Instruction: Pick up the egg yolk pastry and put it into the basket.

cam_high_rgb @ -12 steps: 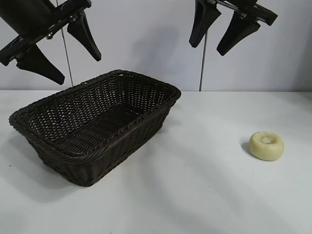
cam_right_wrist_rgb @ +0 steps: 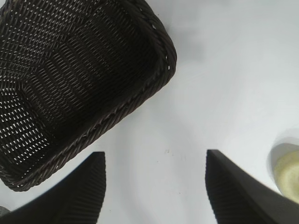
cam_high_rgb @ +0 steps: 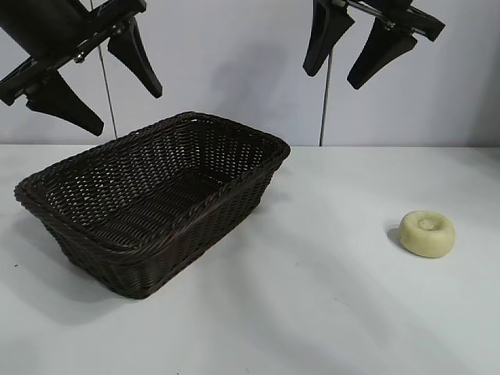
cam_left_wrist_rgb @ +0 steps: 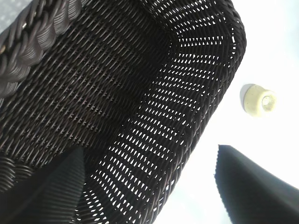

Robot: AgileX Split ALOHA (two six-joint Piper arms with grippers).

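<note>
Pastry (cam_high_rgb: 426, 233) on table, apart from basket (cam_high_rgb: 148, 205); both end effectors released, aloft.

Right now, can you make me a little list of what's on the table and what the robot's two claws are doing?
Pastry: the egg yolk pastry sits on the white table, off to the right, untouched.
Basket: the basket stands at the left, apart from the pastry, nothing seen in it.
Left claw: the left gripper hangs open, high above the basket.
Right claw: the right gripper hangs open, high above the table, between basket and pastry.
Job done: not yet, pastry not picked up.
</note>
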